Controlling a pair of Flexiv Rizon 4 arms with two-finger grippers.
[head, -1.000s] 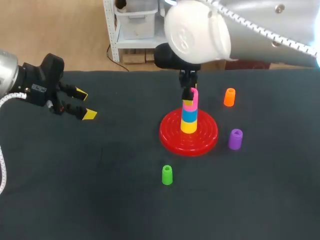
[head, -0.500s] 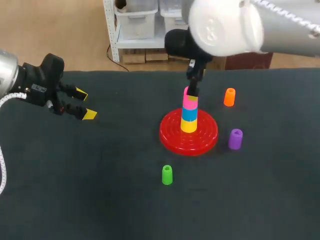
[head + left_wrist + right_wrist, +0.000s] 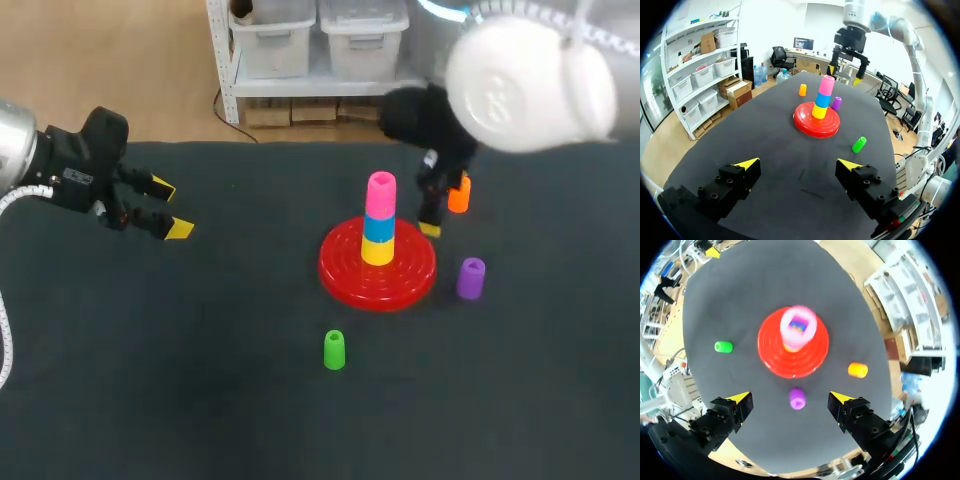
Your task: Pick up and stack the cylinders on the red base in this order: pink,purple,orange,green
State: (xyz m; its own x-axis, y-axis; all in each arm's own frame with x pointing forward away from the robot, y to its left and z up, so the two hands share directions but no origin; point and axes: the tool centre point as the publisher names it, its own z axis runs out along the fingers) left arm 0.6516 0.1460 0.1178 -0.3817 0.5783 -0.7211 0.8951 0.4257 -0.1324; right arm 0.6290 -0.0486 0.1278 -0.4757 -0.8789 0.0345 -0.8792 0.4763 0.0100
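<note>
Right gripper (image 3: 788, 397) withdrawn sideways; pink (image 3: 381, 193) sits topmost on the base (image 3: 345, 270).
Your right fingers stand apart, empty. Purple (image 3: 471, 277) stands upright beside the base, ahead between those fingers; right arm is nearer.

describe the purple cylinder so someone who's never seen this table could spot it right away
Find the round red base in the middle of the dark table, carrying a yellow, blue and pink stack. The purple cylinder stands alone on the cloth just off the base's right edge. It is the only purple piece: the orange cylinder sits farther back on that side, and the green cylinder sits in front of the base.
</note>
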